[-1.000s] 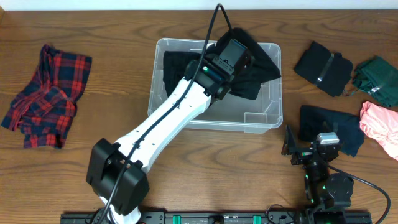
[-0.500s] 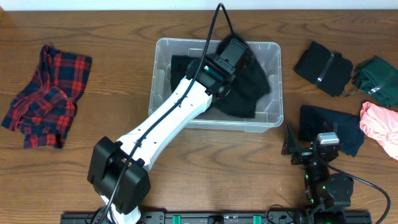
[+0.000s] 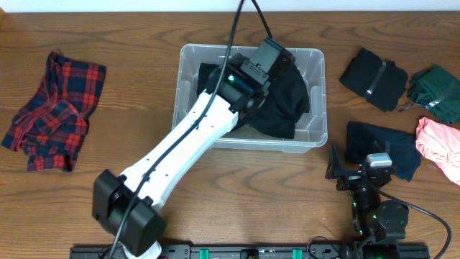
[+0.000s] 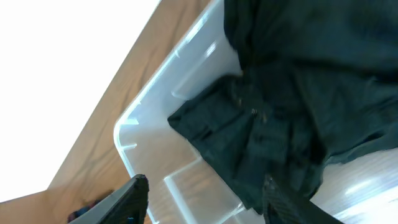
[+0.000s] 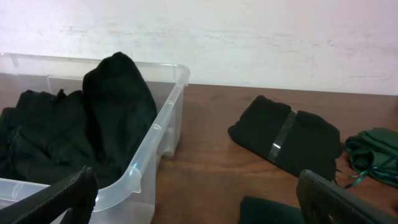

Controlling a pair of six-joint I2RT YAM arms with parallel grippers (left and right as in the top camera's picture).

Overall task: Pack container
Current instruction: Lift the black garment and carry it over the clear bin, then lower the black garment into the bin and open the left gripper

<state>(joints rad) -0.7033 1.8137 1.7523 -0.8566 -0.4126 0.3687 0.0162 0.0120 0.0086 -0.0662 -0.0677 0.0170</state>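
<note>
- The container (image 3: 188,57) sits on the table (image 3: 65,194), centre and far side, with a black garment (image 3: 286,101) heaped in its right half.
- The left gripper (image 4: 204,190) hangs over that garment, jaws apart, nothing between them.
- The right gripper (image 5: 198,198) rests at the right front, jaws wide and empty.
- The container is probably light, thin-walled and slippery. Pinch the rim on 1 long wall, not a rounded corner.

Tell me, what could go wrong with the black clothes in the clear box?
1. The black clothes seem to pile up higher than the container rim at one side, so part may flop out over the edge.
2. The left gripper hangs open right above them; a finger might snag them when the arm lifts and drag them back out.
</note>
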